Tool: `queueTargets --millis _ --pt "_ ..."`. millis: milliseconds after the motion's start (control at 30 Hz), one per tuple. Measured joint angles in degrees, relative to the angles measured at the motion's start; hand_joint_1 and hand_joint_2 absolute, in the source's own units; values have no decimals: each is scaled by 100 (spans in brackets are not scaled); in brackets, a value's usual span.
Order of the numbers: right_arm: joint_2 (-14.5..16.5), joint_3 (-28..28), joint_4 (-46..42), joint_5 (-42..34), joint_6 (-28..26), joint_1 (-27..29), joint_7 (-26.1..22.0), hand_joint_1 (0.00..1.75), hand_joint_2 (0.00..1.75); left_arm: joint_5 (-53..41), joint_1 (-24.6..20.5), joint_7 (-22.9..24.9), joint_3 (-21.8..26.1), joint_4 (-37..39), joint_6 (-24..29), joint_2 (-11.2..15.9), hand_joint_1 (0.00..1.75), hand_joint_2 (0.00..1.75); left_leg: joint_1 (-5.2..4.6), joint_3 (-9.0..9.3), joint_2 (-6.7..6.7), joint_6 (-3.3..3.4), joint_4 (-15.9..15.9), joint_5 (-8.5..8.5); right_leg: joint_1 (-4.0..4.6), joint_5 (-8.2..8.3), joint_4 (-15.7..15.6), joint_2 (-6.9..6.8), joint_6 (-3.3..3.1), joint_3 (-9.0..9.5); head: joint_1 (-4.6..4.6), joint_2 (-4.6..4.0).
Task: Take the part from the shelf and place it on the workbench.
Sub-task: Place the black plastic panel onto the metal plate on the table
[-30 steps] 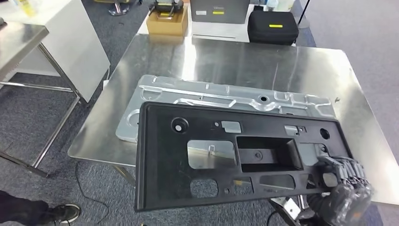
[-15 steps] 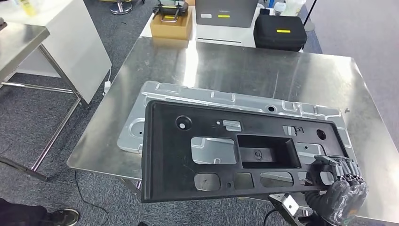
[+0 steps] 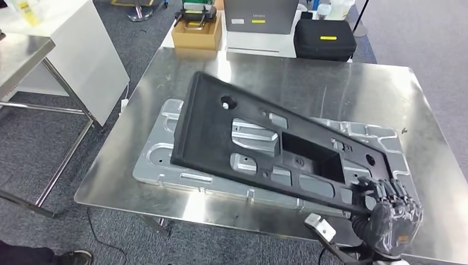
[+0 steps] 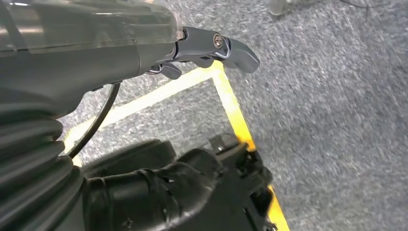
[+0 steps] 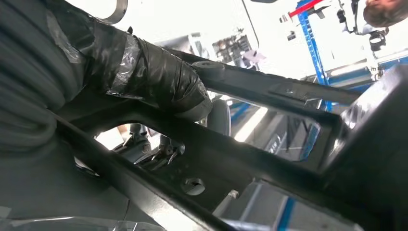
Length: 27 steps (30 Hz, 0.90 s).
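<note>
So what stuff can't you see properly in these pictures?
- Head view: the black part covers the middle of the silver plate under it; whether they touch cannot be told.
- Head view: the right hand holds the part's corner; its wrist is cut off by the bottom edge.
- Right wrist view: bright light washes out the background.
- Left wrist view: the left hand is dark and cut off by the edge, but its fingers can be seen open and empty.

Part of the workbench (image 3: 331, 88) is hogged by the silver panel (image 3: 165, 165), with the black part (image 3: 209, 127) tilted over it. Bare steel runs along the far edge and right side.
</note>
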Motion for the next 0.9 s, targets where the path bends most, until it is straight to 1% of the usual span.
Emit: queueTargets --millis 67,100,167,233,300,367,400,433,467,500,533,600,633,667,700,733,800,833,867,900 --pt "15 -71 1 352 0 -68 87 172 175 -41 2 44 -14 0 37 -1 0 0 7 12 2 67 -56 32 -8 4 -13 0 63 1 2 0" --pt "17 -101 6 544 0 -106 164 172 175 -66 3 63 -21 0 49 -2 0 0 19 31 4 106 -92 53 -12 -35 34 -1 90 -14 4 0" --pt "17 -134 30 899 0 -193 365 172 175 -103 -12 91 -35 0 56 -5 0 0 41 62 13 172 -154 86 -20 -239 350 -3 126 -157 9 0" --pt "17 -142 49 1068 0 -241 490 173 175 -117 -24 103 -43 0 57 -7 0 0 38 63 15 192 -161 89 -21 -400 623 -3 136 -288 11 0" --pt "16 -142 54 1104 0 -253 521 173 175 -119 -27 107 -45 0 57 -7 0 0 37 62 15 193 -161 89 -22 -437 703 -3 139 -326 12 0" --pt "8 -142 83 1255 0 -297 669 172 175 -132 -33 116 -57 0 54 -8 0 0 33 62 16 196 -159 87 -24 -565 1014 -3 149 -480 11 0" --pt "-18 -138 132 1457 0 -344 901 172 175 -150 -37 134 -72 0 51 -8 0 0 31 63 15 199 -155 83 -26 -613 1243 -4 157 -604 11 0" --pt "-113 -106 239 1730 0 -446 1327 172 175 -182 -49 161 -102 0 45 -14 0 0 28 68 8 194 -139 69 -27 -459 1131 -4 154 -570 11 0" --pt "-238 -65 362 1963 0 -559 1774 171 175 -219 -62 192 -132 0 40 -23 0 0 24 71 1 185 -120 52 -25 -281 866 -4 139 -459 11 0" --pt "-396 -14 510 2173 0 -688 2259 171 175 -257 -82 229 -165 0 33 -32 0 0 11 67 -8 168 -91 31 -15 -86 518 -4 119 -320 11 0" --pt "-582 41 665 2261 0 -810 2664 172 175 -293 -104 260 -198 0 25 -41 0 0 1 60 -14 142 -71 16 -4 95 107 -3 94 -137 9 0" --pt "-929 102 956 2275 0 -963 3199 172 175 -333 -130 311 -250 0 15 -52 0 0 -15 47 -15 98 -72 17 19 85 -6 2 65 -104 7 0" --pt "-1115 137 1117 2277 1 -1023 3463 172 175 -347 -139 332 -276 0 12 -56 0 0 -16 42 -15 72 -74 10 3 95 -16 0 44 -96 6 0" --pt "-1289 180 1277 2279 1 -1076 3714 172 175 -359 -145 349 -296 0 11 -60 0 0 -16 32 -13 46 -41 -23 -13 105 -35 -2 24 -84 6 0" --pt "-1456 244 1443 2280 2 -1130 3953 171 175 -371 -153 361 -312 0 10 -63 0 0 -15 -19 -9 20 84 -110 -31 114 -57 -6 -7 -73 3 0" --pt "-1612 322 1605 2281 2 -1182 4171 171 175 -379 -162 370 -325 0 8 -66 0 0 -10 -128 -6 -3 326 -250 -45 121 -75 -10 -33 -61 2 0" --pt "-1914 525 1961 2281 2 -1278 4570 171 175 -387 -171 383 -355 0 2 -70 0 0 11 -470 0 -31 1043 -577 -34 112 -79 -15 -69 -57 -2 0" --pt "-2051 647 2141 2281 2 -1309 4757 171 175 -387 -173 389 -373 0 -1 -70 0 0 19 -629 0 -39 1347 -669 -29 107 -77 -15 -74 -53 -1 0" --pt "-2177 776 2311 2281 2 -1328 4937 172 175 -387 -173 393 -390 0 -3 -71 0 0 21 -711 0 -41 1477 -655 -25 101 -75 -15 -78 -48 -2 0" --pt "-2296 913 2469 2281 2 -1337 5102 171 175 -389 -174 398 -405 0 -2 -72 0 0 22 -695 0 -34 1399 -536 -23 93 -72 -14 -76 -38 -2 0"
